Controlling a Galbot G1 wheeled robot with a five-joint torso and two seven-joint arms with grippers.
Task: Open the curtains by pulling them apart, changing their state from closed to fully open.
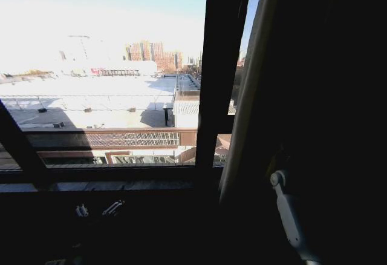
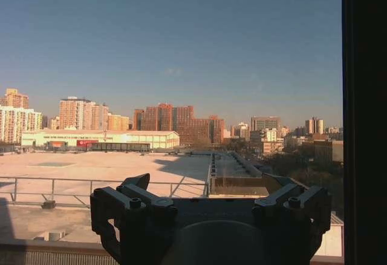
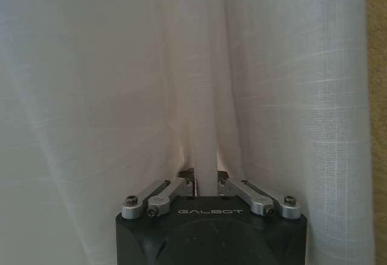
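The curtains (image 1: 251, 95) hang bunched at the right of the window, their pale edge just right of the dark frame bar (image 1: 221, 65); the rest of the fabric is in shadow. In the right wrist view the sheer white pleated curtains (image 3: 91, 95) hang right in front of the camera. My right gripper (image 3: 205, 183) is shut on a narrow vertical fold of the fabric. My right arm (image 1: 285, 210) reaches into the dark fabric at the lower right. My left gripper (image 2: 208, 186) stands open with nothing between its fingers, facing the bare glass low by the sill (image 1: 97, 209).
The window glass (image 1: 103, 65) left of the frame bar is uncovered and shows rooftops and distant buildings. A dark sill (image 1: 109, 177) runs along the bottom of the window. A slanted dark bar (image 1: 18, 144) crosses the lower left corner.
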